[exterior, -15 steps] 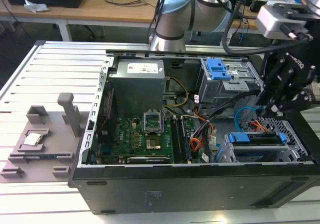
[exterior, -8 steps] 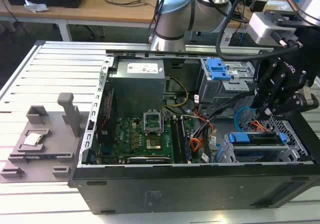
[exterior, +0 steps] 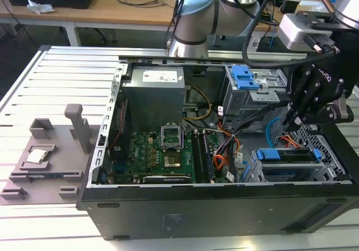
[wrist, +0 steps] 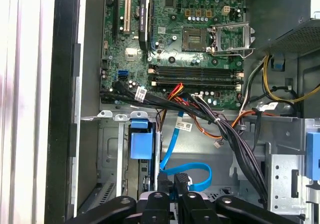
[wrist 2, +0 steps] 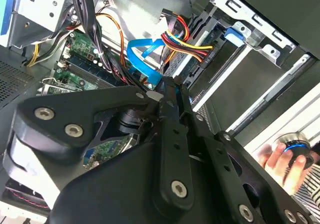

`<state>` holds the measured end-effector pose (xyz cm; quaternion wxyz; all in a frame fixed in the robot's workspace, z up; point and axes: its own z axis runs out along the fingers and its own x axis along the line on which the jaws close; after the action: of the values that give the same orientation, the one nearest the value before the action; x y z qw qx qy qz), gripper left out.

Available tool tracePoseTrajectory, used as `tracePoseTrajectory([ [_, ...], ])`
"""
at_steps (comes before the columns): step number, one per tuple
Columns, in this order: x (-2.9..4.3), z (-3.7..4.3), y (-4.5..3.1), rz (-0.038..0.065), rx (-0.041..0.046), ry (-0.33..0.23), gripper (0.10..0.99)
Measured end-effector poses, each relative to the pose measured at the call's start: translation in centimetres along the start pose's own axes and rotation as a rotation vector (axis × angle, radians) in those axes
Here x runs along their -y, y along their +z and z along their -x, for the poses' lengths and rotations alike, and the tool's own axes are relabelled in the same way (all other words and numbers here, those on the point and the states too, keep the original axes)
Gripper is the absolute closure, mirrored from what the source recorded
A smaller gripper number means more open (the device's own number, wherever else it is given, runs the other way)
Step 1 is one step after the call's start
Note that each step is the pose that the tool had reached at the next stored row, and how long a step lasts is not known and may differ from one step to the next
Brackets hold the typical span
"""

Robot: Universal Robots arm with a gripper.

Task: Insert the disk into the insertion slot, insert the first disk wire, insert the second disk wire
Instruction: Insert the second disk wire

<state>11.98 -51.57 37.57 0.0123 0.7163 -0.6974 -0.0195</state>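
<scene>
The disk [exterior: 283, 155] already sits in the insertion slot [exterior: 335, 162], at the case corner near the exterior view's right. Only its blue carrier and a thin strip of the top can be seen. Its long axis runs approx. along the exterior view's left-right line, parallel to the case's front wall. It stands on edge. Which edge has the sockets, one cannot tell.

The gripper [exterior: 291, 119] hangs just above the slot, a little toward the back of the case, so the disk lies below the jaws and slightly in front of them. It is the only arm, so no question of which is nearer.

In the first wrist view the gripper [wrist: 172, 186] has its jaws drawn together, and it seems they pinch the black plug of the blue wire [wrist: 192, 170]. The wire makes a flat loop away from the fingertips, then goes up toward the motherboard [wrist: 200, 34]. The second wrist view gives the same impression: jaws clenched, blue wire [wrist 2: 145, 59] right beyond the tips.
</scene>
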Motion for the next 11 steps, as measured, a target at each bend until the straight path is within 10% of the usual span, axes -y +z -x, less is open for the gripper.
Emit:
tracePoseTrajectory([
  [6, -0.04, -1.37, 0.06, 0.0, 0.0001, 0.0, 0.922],
  [11, 0.43, -2.16, 1.7, 0.0, 0.0, 0.0, 0.922],
])
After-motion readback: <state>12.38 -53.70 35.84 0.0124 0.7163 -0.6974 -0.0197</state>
